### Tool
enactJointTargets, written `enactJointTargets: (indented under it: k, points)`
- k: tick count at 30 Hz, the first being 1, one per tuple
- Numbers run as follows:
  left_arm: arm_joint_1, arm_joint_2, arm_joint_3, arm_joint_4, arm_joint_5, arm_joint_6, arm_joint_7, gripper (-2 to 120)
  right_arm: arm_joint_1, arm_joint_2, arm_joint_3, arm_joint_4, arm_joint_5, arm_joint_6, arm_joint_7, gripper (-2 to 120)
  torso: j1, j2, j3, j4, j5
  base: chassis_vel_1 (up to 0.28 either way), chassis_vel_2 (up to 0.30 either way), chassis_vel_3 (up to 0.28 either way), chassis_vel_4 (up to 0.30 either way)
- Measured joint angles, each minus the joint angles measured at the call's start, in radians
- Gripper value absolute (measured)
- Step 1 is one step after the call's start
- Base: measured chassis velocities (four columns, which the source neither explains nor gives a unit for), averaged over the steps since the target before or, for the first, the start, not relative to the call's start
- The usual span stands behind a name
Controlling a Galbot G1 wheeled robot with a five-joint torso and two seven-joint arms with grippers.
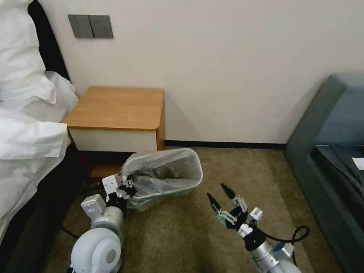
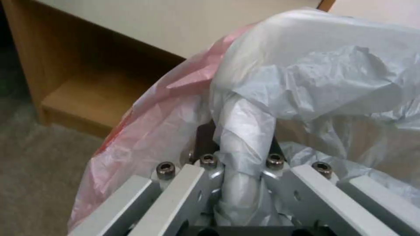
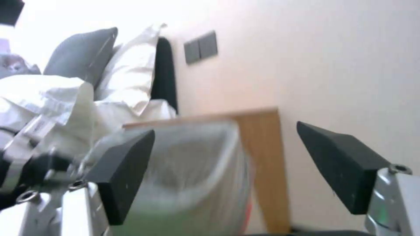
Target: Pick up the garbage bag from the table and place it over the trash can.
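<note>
Left gripper (image 1: 125, 187): clenched on a gathered fold of the garbage bag (image 1: 163, 172) at the near-left corner of the trash can (image 1: 150, 203); in the left wrist view the grey film (image 2: 245, 131) ran between the fingers, with its pinkish-red edge draped beside them.

Garbage bag: lay inside the can, its mouth stretched over the cream-white rim, crumpled within.

Trash can: held tilted above the carpet (image 1: 174, 244) by the left gripper, just right of and nearer than the nightstand (image 1: 117, 107).

Right gripper (image 1: 221, 197): released, black fingers (image 3: 346, 164) spread wide, hung above the carpet to the right of the can, apart from it.

Bed with white bedding (image 1: 20, 133): far left, beside the nightstand.
</note>
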Motion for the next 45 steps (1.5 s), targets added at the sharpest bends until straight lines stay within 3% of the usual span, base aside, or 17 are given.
enactJointTargets:
  k: [5, 7, 9, 13, 16, 24, 30, 35, 39, 45]
  points:
    - [0.001, -0.001, 0.006, 0.015, 0.102, -0.024, 0.015, 4, 0.030, -0.035, -0.082, 0.149, -0.205, -0.010, 0.237, 66, 0.000, 0.000, 0.000, 0.0003, -0.0003, 0.000, 0.000, 0.000, 0.000]
    - [0.002, -0.001, 0.007, 0.017, 0.116, -0.027, 0.017, 4, 0.033, -0.040, -0.091, 0.161, -0.223, -0.018, 0.258, 63, 0.000, 0.000, 0.000, 0.0003, -0.0002, 0.000, 0.000, 0.000, 0.000]
    - [0.009, 0.000, 0.009, 0.030, 0.190, -0.052, 0.028, 4, 0.054, -0.079, -0.135, 0.215, -0.346, -0.084, 0.361, 51, 0.000, 0.000, 0.000, 0.0001, -0.0002, 0.000, 0.000, 0.000, 0.000]
    - [0.018, 0.003, 0.012, 0.037, 0.233, -0.066, 0.033, 4, 0.067, -0.111, -0.160, 0.234, -0.406, -0.130, 0.398, 43, 0.000, 0.000, 0.000, 0.0001, -0.0001, 0.000, 0.000, 0.000, 0.000]
    - [0.026, 0.003, 0.017, 0.062, 0.335, -0.103, 0.045, 4, 0.112, -0.194, -0.225, 0.235, -0.470, -0.191, 0.439, 25, 0.000, 0.000, 0.000, 0.0001, -0.0001, 0.000, 0.000, 0.000, 0.000]
    - [0.029, -0.006, 0.022, 0.083, 0.399, -0.120, 0.047, 4, 0.217, -0.283, -0.330, 0.202, -0.495, -0.270, 0.453, 0, 0.000, 0.000, 0.000, 0.0000, 0.0000, 0.000, 0.000, 0.000, 0.000]
    - [0.029, -0.010, 0.028, 0.095, 0.429, -0.126, 0.047, 4, 0.308, -0.327, -0.431, 0.178, -0.499, -0.366, 0.479, 0, 0.000, 0.000, 0.000, 0.0000, 0.0000, 0.000, 0.000, 0.000, 0.000]
    - [0.028, -0.011, 0.031, 0.115, 0.463, -0.139, 0.048, 4, 0.427, -0.356, -0.576, 0.148, -0.450, -0.530, 0.521, 0, 0.000, 0.000, 0.000, 0.0001, -0.0001, 0.000, 0.000, 0.000, 0.000]
    - [0.022, -0.012, 0.033, 0.130, 0.477, -0.143, 0.049, 4, 0.508, -0.347, -0.682, 0.117, -0.394, -0.634, 0.541, 0, 0.000, 0.000, 0.000, 0.0000, -0.0002, 0.000, 0.000, 0.000, 0.000]
    - [0.007, -0.027, 0.035, 0.133, 0.488, -0.144, 0.053, 4, 0.613, -0.304, -0.788, 0.044, -0.383, -0.696, 0.544, 0, 0.000, 0.000, 0.000, 0.0001, -0.0002, 0.000, 0.000, 0.000, 0.000]
